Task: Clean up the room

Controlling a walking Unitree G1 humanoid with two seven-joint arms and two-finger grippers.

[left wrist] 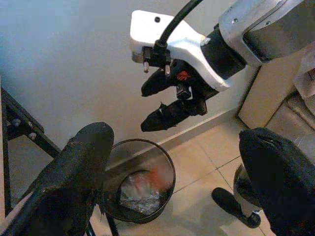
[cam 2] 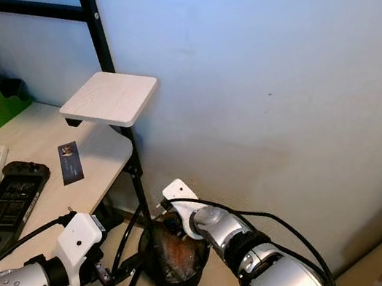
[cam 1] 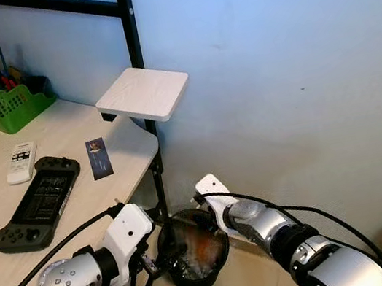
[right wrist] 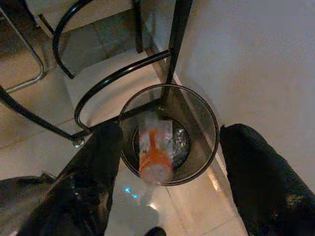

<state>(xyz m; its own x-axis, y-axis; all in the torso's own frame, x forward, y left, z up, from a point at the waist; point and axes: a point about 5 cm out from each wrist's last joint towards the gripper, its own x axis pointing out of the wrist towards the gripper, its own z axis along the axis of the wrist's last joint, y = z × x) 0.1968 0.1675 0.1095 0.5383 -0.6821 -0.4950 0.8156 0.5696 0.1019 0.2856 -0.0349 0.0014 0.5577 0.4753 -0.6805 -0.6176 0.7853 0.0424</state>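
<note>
While the bottle drops, these are the relations that count:

Bottle: a blurred orange-and-clear bottle point(right wrist: 154, 152) hangs in the mouth of the bin point(right wrist: 209, 147); touching neither finger of the right gripper point(right wrist: 170, 177); I judge it released and falling.
Long axis: roughly upright, tipped slightly, pointing down into the bin; the blur makes the exact tilt hard to read.
Direction from jaws: straight ahead of the right gripper and below it, between the two spread fingers as the right wrist view looks along them.
Right jaws: spread wide, pinching nothing; the gripper sits just above the bin's rim beside the wall point(cam 1: 298, 79).
Left jaws: spread wide too, empty; the left gripper point(left wrist: 167, 177) hovers near the bin on the desk side, looking down at it.
Nearer arm: the right, which is directly over the bin; the left stands off to the side.
Bin: black mesh, on the tiled floor point(right wrist: 187, 211), tucked against the desk's black frame point(right wrist: 177, 44); crumpled clear waste already lies at its bottom.
Desk: a remote point(cam 1: 22, 162), a game controller point(cam 1: 37, 203), a small card point(cam 1: 99, 158) and a green basket point(cam 1: 6, 107) of tools lie on top, well apart from both grippers.
Next, as a judgement: once the bottle settles, the right arm needs only lift clear; whatever is chosen from the desk lies on the left arm's side.
</note>
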